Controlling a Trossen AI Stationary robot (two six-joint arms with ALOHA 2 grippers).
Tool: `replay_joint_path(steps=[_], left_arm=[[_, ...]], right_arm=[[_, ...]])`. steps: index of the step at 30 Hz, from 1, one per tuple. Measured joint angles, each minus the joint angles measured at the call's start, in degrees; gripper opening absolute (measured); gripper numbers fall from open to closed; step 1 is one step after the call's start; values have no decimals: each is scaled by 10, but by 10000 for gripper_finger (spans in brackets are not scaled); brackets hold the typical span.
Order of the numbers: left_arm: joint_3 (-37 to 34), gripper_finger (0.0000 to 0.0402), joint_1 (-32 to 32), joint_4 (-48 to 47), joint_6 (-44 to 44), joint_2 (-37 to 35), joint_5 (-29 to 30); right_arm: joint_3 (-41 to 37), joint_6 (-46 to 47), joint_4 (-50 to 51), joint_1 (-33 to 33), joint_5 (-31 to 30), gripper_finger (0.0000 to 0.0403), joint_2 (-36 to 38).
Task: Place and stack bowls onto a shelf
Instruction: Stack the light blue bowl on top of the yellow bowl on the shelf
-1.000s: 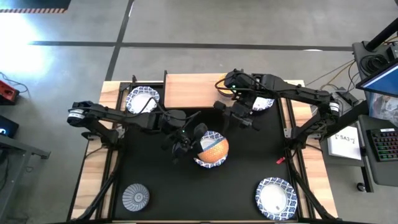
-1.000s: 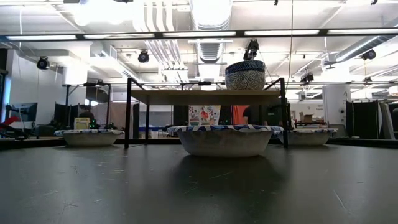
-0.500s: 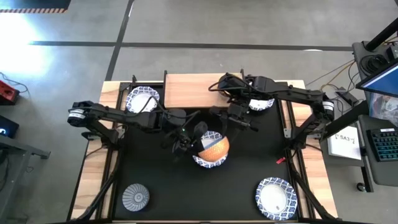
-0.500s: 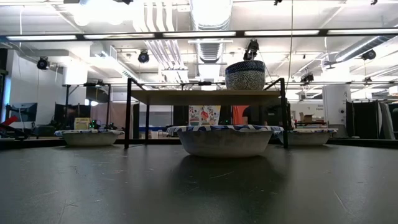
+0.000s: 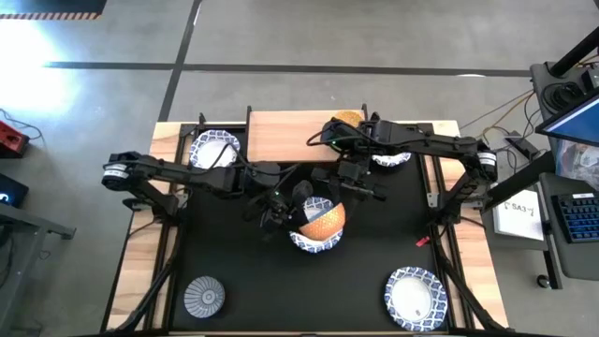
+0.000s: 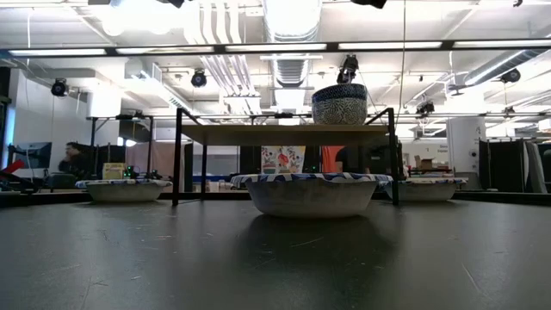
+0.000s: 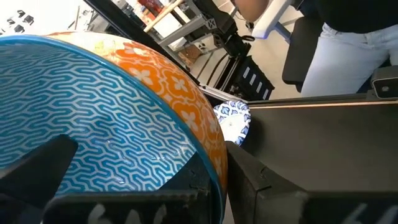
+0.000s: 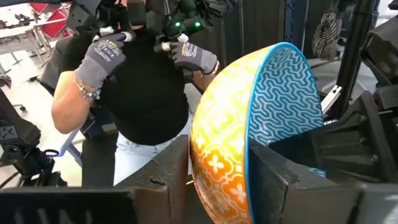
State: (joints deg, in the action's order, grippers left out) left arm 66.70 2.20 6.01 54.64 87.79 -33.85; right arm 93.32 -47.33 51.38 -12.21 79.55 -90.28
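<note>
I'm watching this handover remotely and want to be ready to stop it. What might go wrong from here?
1. The orange bowl is tilted on edge, clamped by the left gripper, with the right gripper at its rim. A mistimed release could drop it.
2. A white bowl sits directly underneath, so a fall could chip both.

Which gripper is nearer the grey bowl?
Left. The left gripper, holding the orange bowl mid-table, is nearer the grey bowl; the right gripper sits slightly farther off, at the same bowl's rim.
</note>
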Motion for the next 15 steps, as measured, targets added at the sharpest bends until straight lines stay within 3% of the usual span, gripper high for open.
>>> replay_joint_path(steps=[9,15], left_arm=[[0,19,-1,-1,-1,1,-1],[0,52,-1,4,-1,1,5]], right_arm=[[0,5,2,11,11,46,0],[0,11,9,22,10,31,1]])
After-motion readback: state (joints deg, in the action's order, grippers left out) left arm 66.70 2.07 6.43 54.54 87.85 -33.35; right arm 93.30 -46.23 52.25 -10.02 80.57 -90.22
